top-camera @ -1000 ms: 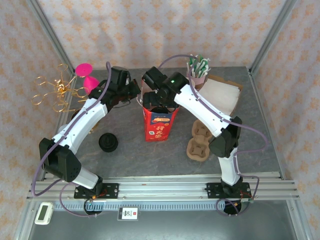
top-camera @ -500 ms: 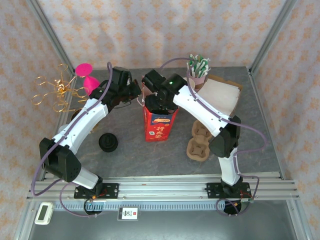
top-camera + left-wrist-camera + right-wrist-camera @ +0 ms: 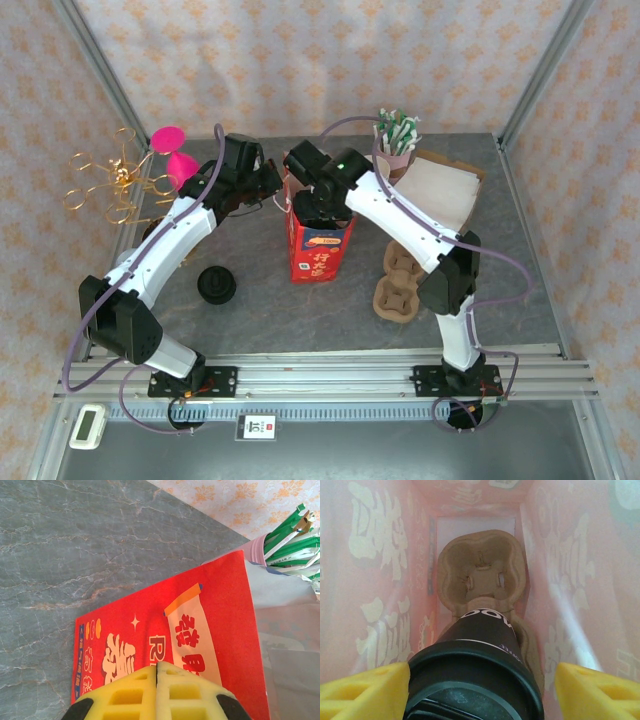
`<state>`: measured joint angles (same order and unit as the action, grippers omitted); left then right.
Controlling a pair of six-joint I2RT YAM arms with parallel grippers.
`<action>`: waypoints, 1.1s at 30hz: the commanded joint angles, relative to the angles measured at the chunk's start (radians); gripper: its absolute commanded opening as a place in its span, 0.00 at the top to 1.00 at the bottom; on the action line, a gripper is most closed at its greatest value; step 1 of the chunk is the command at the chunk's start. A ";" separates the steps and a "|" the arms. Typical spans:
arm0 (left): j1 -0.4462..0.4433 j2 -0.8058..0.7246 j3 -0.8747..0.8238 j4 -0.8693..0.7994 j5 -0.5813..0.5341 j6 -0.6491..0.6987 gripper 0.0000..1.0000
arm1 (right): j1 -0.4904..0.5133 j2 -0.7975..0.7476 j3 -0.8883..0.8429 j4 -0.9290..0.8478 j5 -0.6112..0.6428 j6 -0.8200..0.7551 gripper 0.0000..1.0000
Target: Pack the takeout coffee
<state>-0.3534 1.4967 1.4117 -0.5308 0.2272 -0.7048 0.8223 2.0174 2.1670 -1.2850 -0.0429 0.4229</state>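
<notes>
Table [image 3: 250,310]: grey, marbled, with both arms reaching in toward its middle.
Red bag [image 3: 318,250]: stands upright near the middle of the table, its mouth facing up, printed with pale characters.
Coffee cup [image 3: 480,645]: black with a black lid, upright inside the red bag – seated in the near pocket of a carrier at the bag's bottom.
Carrier in the bag [image 3: 480,565]: brown moulded pulp, lying flat on the bag floor; its far pocket is bare.
Right end effector [image 3: 480,680]: lowered into the mouth of the bag, its yellow fingers spread to either side of the cup's lid. The left finger is at the lid's edge; the right one stands apart from it by a narrow gap.
Left end effector [image 3: 156,667]: at the bag's upper left edge, fingers pressed together; whether anything thin is caught between them I cannot tell.
Second carrier [image 3: 398,285]: same brown pulp, lying on the table to the right of the bag.
Black round piece [image 3: 216,285]: on the table left of the bag, well apart from it.
Stick holder [image 3: 396,135]: a cup of green-and-white sticks at the far edge – just beside a flat tan sheet [image 3: 440,190].
</notes>
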 commanded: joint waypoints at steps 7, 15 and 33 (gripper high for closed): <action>-0.009 -0.001 0.006 -0.029 -0.033 0.024 1.00 | 0.004 0.018 0.095 -0.004 0.053 -0.006 0.21; -0.009 0.004 0.006 -0.031 -0.035 0.022 1.00 | 0.005 -0.021 0.087 -0.023 0.044 0.008 0.13; -0.009 0.001 0.002 -0.038 -0.043 0.022 1.00 | 0.004 -0.076 -0.074 0.014 0.010 0.020 0.48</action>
<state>-0.3534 1.4967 1.4117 -0.5358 0.2012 -0.7048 0.8223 1.9747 2.1193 -1.2831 -0.0437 0.4377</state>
